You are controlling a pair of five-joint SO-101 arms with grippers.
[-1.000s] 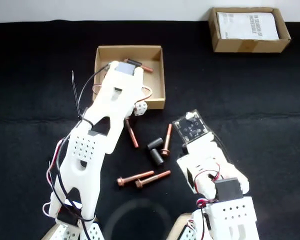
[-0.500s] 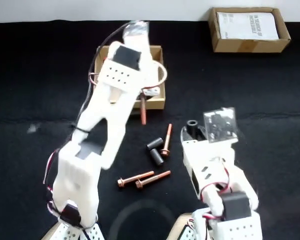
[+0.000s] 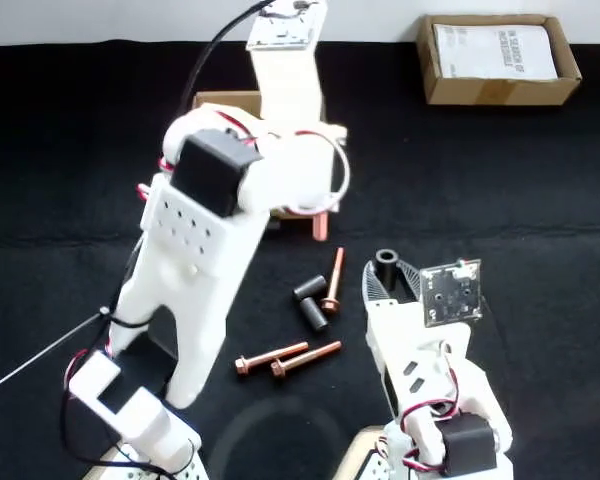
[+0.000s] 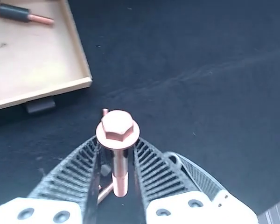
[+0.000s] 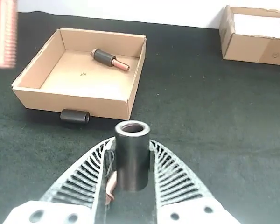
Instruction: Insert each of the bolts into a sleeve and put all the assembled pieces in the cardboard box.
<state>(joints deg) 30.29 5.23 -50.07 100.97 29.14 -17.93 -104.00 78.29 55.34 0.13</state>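
Both arms stand over the middle of the black table (image 3: 540, 250) as I work them remotely. The cardboard box (image 5: 72, 101) sits toward the far edge, with one assembled piece (image 5: 109, 59) lying inside. A spare sleeve (image 5: 74, 115) rests on the table just outside the box's near wall. My left gripper (image 4: 117, 151) is clamped on a copper bolt (image 4: 117, 129) near its hex head, and the shank hangs close by the box's near corner. My right gripper (image 5: 132, 150) is closed round an upright black sleeve (image 5: 132, 163), bore facing up. Three loose bolts (image 3: 271, 356) and two loose sleeves (image 3: 314, 314) lie mid-table between the arms. Both parts look rigid, light and smooth. I judge a firm mid-body pinch safest, since a slick round shank could swivel in the ribbed fingers.
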